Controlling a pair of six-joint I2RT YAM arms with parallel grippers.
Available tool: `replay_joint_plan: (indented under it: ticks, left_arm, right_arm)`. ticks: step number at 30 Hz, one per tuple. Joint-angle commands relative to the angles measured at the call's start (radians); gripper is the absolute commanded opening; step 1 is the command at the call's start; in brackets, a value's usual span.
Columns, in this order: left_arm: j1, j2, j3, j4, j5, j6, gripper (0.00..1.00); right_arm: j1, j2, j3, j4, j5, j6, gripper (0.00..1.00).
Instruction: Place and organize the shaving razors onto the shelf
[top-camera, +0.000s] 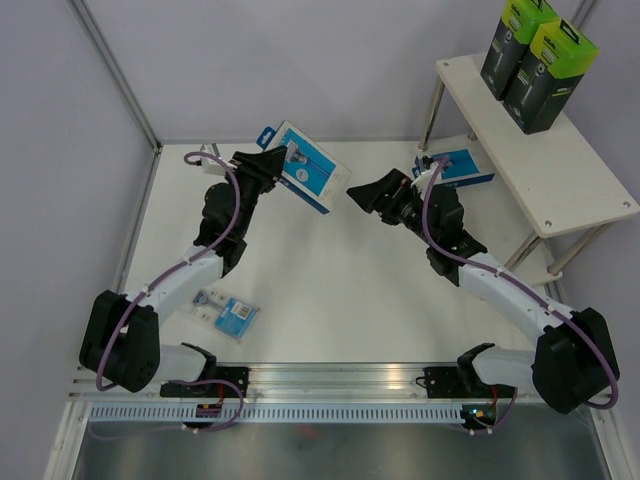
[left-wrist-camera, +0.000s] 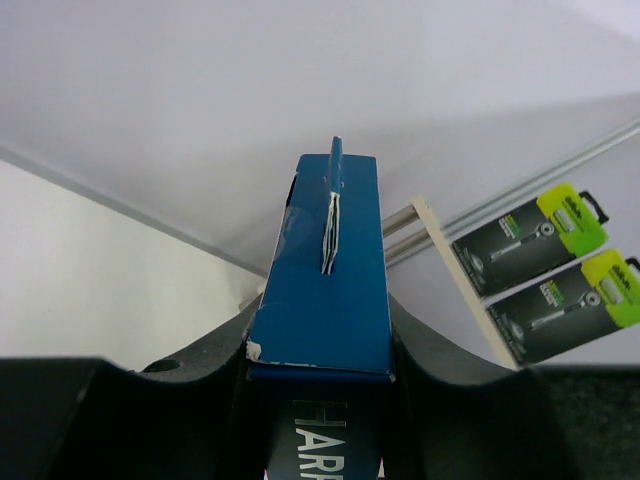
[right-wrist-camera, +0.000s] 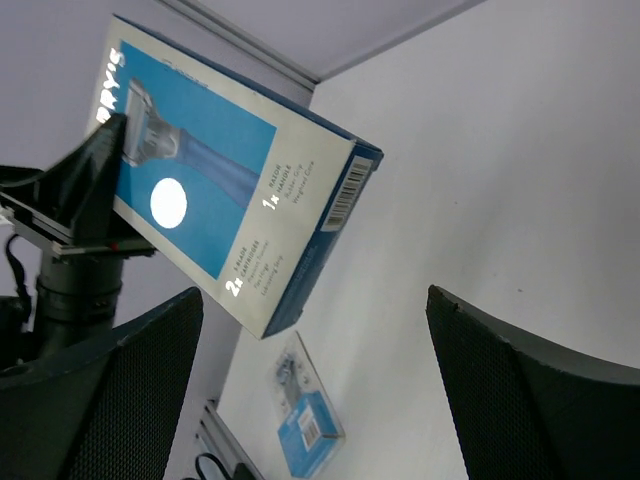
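1. Small clear blister pack with a blue card (top-camera: 228, 312) lies flat on the white worktop (top-camera: 330, 290), near the left arm's base; its print is too small to read
2. Left end effector (top-camera: 268, 172) is clamped on a flat blue-and-white razor box (top-camera: 308, 167), fingers pressing its two broad faces, and holds it tilted in the air above the far left of the worktop
3. On that box the left wrist view shows white letters "HARR" on the dark blue narrow side, with a hang tab standing up from the top end; the right wrist view shows "RRY'S" at the edge of the front, a razor picture, a white dot, "1x" and "2x" beside small print, and a barcode on the side
4. Right end effector (top-camera: 362, 198) faces the held box, close to it but apart, fingers spread wide with nothing between them
5. A second blue-and-white box (top-camera: 460, 165) lies just beside the shelf's legs; whether on the lower board or the worktop I cannot tell
6. The shelf (top-camera: 570, 180) stands at the far right; two tall black boxes with lime-green tops (top-camera: 515, 45) (top-camera: 550, 75) stand upright side by side on its upper board, their lettering unreadable
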Motion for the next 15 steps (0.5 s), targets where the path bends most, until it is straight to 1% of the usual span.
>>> replay_joint_plan:
  ticks: [1,3,7,10,12,15]
  left_arm:
    - [0.004,-0.033,-0.016,0.032,-0.085,-0.199,0.36]
    - [0.004,-0.039,-0.018,0.020,-0.095,-0.233,0.36]
    - [0.003,-0.045,-0.018,0.005,-0.089,-0.320,0.36]
    - [0.004,-0.047,-0.018,-0.018,-0.079,-0.389,0.36]
    - [0.003,-0.045,-0.018,-0.026,-0.072,-0.402,0.36]
    - [0.003,-0.038,-0.016,-0.037,-0.070,-0.432,0.37]
  right_arm:
    - [0.003,0.045,0.018,0.165,-0.008,0.154,0.98]
    - [0.003,0.068,0.032,0.167,-0.020,0.168,0.98]
    - [0.003,0.125,0.012,0.260,-0.046,0.240,0.98]
    - [0.007,0.139,0.001,0.283,-0.038,0.263,0.98]
    - [0.006,0.136,-0.014,0.337,-0.031,0.274,0.98]
    - [0.005,0.142,0.004,0.355,-0.015,0.286,0.98]
